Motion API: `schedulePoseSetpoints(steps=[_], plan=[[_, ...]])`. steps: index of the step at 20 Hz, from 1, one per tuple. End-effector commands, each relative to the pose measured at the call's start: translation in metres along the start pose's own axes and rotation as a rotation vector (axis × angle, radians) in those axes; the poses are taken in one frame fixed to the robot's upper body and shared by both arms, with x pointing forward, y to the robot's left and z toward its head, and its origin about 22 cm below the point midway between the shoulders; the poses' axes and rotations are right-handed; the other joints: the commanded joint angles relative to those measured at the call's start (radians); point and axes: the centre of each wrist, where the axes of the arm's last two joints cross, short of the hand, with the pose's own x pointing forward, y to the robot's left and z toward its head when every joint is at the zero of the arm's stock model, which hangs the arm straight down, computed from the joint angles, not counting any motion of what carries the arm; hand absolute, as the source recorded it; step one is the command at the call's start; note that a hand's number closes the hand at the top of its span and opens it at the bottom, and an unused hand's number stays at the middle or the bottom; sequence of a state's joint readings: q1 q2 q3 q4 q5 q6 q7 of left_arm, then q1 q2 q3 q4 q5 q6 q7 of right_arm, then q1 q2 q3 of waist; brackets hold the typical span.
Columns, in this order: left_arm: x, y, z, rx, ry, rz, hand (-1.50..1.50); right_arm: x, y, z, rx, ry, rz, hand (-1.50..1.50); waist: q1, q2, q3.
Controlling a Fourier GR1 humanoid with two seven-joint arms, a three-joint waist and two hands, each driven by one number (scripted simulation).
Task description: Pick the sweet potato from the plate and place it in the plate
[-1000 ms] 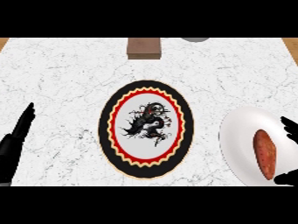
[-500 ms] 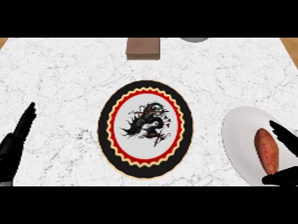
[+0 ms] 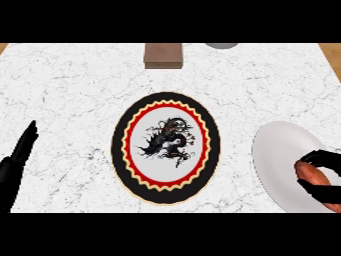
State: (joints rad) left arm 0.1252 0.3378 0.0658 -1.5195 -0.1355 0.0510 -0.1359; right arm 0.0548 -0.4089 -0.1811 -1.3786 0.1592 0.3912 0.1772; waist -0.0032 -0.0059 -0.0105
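An orange-brown sweet potato (image 3: pixel 311 176) lies on a plain white plate (image 3: pixel 278 157) at the right of the marble counter. My right hand (image 3: pixel 334 170) is over it, with fingers and thumb curled round the potato and hiding much of it. In the middle of the counter sits a second plate (image 3: pixel 167 148) with a black rim, a red zigzag ring and a black dragon on white. Nothing lies on that plate. At the lower left edge my left hand (image 3: pixel 9 171) rests, fingers straight and pointing up, holding nothing.
A brown block (image 3: pixel 162 55) stands at the counter's far edge, above the dragon plate. A grey round object (image 3: pixel 222 45) shows partly beside it at the top. Wooden floor shows past the counter's left and right corners.
My right hand has come down onto the white plate and its fingers have curled round the sweet potato. The left hand has shifted only slightly.
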Motion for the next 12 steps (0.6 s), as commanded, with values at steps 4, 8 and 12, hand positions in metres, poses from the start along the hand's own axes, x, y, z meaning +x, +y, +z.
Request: schedulePoseSetpoints(steps=[4, 8, 12], plan=[[-0.006, -0.004, -0.008, -0.012, -0.003, 0.012, 0.0, -0.008, 0.022, -0.018, -0.02, -0.017, 0.004, 1.5, 0.005, 0.006, 0.011], [0.007, -0.002, -0.013, -0.034, -0.027, 0.018, 0.0, 0.05, -0.019, -0.026, -0.063, -0.121, 0.373, 1.5, 0.035, 0.011, 0.012], [0.018, -0.005, -0.022, -0.045, -0.051, 0.005, 0.0, 0.103, -0.049, -0.027, -0.128, -0.204, 0.773, 1.5, 0.08, 0.02, 0.013]])
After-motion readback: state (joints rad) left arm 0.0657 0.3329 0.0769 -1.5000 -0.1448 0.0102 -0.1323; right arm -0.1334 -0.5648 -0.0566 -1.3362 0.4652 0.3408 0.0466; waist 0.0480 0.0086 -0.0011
